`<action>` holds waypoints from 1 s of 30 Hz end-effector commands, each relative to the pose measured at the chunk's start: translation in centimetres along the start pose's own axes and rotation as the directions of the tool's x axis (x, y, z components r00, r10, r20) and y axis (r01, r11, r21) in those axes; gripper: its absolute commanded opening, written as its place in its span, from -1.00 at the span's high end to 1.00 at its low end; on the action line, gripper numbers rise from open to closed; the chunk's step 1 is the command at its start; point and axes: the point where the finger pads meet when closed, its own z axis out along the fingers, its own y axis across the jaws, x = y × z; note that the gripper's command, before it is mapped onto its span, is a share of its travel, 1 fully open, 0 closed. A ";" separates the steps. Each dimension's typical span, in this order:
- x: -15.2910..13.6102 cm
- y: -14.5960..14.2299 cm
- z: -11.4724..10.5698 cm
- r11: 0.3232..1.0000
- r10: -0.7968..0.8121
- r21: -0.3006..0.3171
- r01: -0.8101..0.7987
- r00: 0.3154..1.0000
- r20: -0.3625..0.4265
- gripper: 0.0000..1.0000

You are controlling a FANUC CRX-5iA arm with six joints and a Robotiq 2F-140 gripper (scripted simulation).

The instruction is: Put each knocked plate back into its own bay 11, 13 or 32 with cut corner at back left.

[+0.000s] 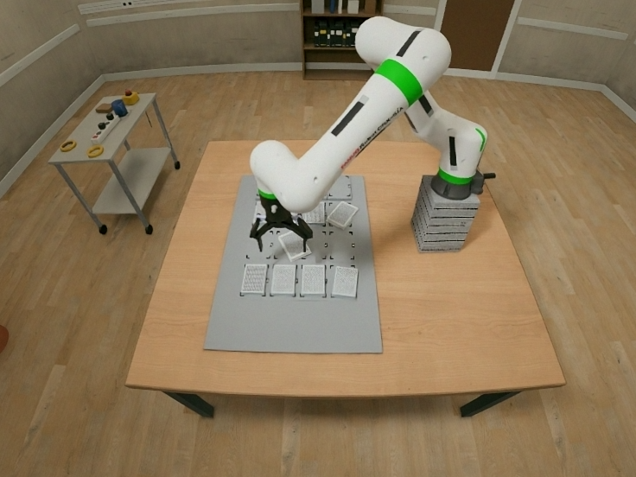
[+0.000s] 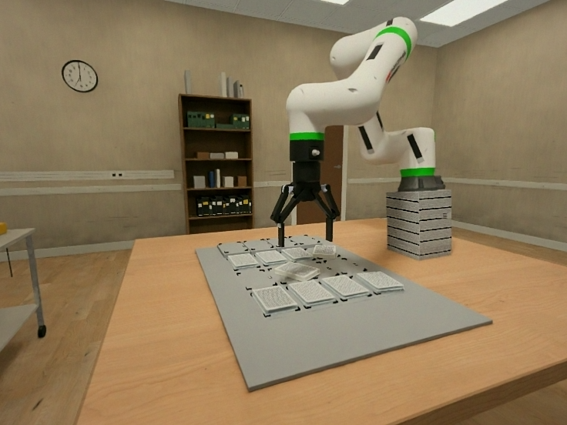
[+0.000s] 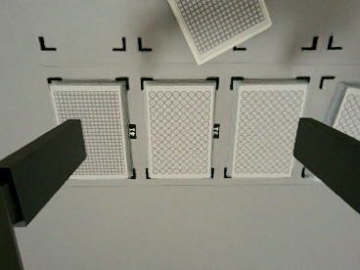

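My gripper (image 1: 282, 249) (image 2: 305, 242) (image 3: 190, 138) is open and empty, high above the deck near the turned plate of bay 32. That 384-well plate (image 1: 294, 246) (image 2: 297, 270) (image 3: 222, 24) lies turned, over bay 32's row 2 side and towards bay 22. The bay 13 plate (image 1: 342, 214) (image 2: 323, 250) is strongly turned at the arm side of column 3. The bay 11 plate (image 1: 345, 281) (image 2: 380, 281) (image 3: 349, 114) is slightly turned and off its corner pieces; the wrist view cuts it off. Cut corners are too small to tell.
Plates in bays 21 (image 1: 313, 279) (image 3: 270, 132), 31 (image 1: 283, 279) (image 3: 180, 132) and 41 (image 1: 254, 278) (image 3: 90, 132) sit straight. Plate 23 (image 1: 315, 213) stands beside the bay 13 plate. The arm partly hides columns 3 and 4 in the top view.
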 end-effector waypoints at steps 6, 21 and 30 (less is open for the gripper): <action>0.0 -0.1 -0.1 1.000 0.000 0.002 0.000 1.000 0.001 -1.00; 0.8 -0.1 -0.1 1.000 0.000 0.002 0.000 1.000 0.001 -1.00; 3.6 -0.1 -0.1 1.000 0.000 0.002 0.000 1.000 0.001 -1.00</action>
